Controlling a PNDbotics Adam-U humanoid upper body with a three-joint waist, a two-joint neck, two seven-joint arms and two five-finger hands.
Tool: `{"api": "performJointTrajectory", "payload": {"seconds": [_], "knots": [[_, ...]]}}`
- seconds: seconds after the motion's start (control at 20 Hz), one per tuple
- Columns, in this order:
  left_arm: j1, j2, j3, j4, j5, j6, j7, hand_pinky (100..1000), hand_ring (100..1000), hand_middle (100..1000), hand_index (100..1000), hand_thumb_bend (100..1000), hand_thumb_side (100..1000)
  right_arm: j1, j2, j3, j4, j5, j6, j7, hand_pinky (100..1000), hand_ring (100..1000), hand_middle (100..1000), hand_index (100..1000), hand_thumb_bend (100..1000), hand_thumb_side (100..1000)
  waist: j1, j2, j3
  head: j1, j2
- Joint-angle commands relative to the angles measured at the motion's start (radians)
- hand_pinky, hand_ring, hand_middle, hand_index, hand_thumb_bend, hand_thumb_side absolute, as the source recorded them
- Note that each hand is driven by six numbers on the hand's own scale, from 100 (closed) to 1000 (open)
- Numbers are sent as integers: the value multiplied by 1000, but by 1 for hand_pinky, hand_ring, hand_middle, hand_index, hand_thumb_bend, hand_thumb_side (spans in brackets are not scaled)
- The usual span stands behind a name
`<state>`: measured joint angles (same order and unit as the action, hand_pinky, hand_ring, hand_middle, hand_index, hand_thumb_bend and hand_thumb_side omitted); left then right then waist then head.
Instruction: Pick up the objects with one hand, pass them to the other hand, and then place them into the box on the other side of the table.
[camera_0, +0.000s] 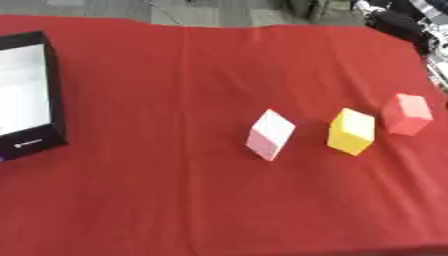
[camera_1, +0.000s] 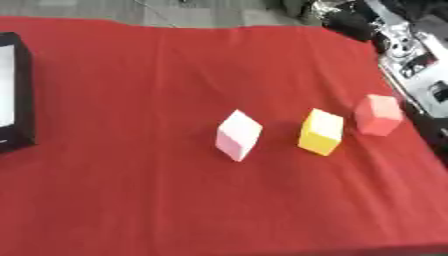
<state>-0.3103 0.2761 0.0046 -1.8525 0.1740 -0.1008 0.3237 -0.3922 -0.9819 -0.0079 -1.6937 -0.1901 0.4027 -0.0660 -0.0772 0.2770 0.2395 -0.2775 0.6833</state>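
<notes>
Desk: red cloth covers my whole desk, with a lengthwise crease running from the far edge toward me, left of the cubes.
Room: grey floor shows beyond the far edge; dark equipment with silver parts crowds the far right corner and runs down the right side, though I cannot make out what it is.
Box: black box with a pale inside sits at the left edge of the desk, only partly in view, well apart from the cubes.
Pink cube: pale pink cube stands tilted on the cloth right of the crease, nearest the box of the three.
Yellow cube: yellow cube sits just right of the pink one, a gap between them.
Red cube: coral-red cube lies furthest right, near the desk's right edge and a little farther from me.
Row: the three cubes form a loose line across the right half, none touching.
Path: bare cloth lies between the cubes and the box.
Robot hand: I cannot make out either of my hands for certain in either eye view, so I cannot tell whether the fingers are apart or together.
</notes>
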Motion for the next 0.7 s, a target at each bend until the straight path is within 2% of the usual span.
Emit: {"api": "performJointTrajectory", "payload": {"seconds": [0.05, 0.15, 0.25, 0.4, 0.55, 0.7], "knots": [[-3, 33, 12, -12, -11, 2, 4, 818, 662, 815, 824, 348, 790, 13, -87, -17, 3, 2, 33, 14, 905, 825, 833, 891, 241, 495, -1, -24, -5, 9, -7], [-2, 36, 13, -12, -12, 2, 5, 818, 662, 815, 824, 347, 791, 36, -104, -21, 2, 14, 43, 42, 908, 840, 852, 898, 269, 483, -4, -24, -8, 13, -11], [-1, 40, 14, -12, -13, 3, 5, 818, 662, 815, 824, 347, 791, 52, -116, -29, 6, 36, 27, 96, 920, 855, 866, 903, 281, 459, -6, -24, -11, 17, -13], [0, 43, 14, -11, -14, 4, 6, 818, 661, 815, 824, 345, 793, 58, -121, -47, 44, 70, -40, 233, 938, 889, 891, 917, 269, 427, -9, -24, -15, 20, -17], [0, 44, 14, -11, -15, 5, 5, 818, 661, 815, 824, 344, 793, 42, -129, -64, 111, 126, -109, 381, 947, 905, 897, 918, 281, 334, -9, -24, -16, 22, -21], [0, 46, 14, -11, -15, 6, 4, 818, 661, 815, 823, 342, 794, 19, -133, -79, 177, 169, -162, 494, 955, 917, 920, 919, 287, 260, -6, -23, -17, 22, -23]]}}
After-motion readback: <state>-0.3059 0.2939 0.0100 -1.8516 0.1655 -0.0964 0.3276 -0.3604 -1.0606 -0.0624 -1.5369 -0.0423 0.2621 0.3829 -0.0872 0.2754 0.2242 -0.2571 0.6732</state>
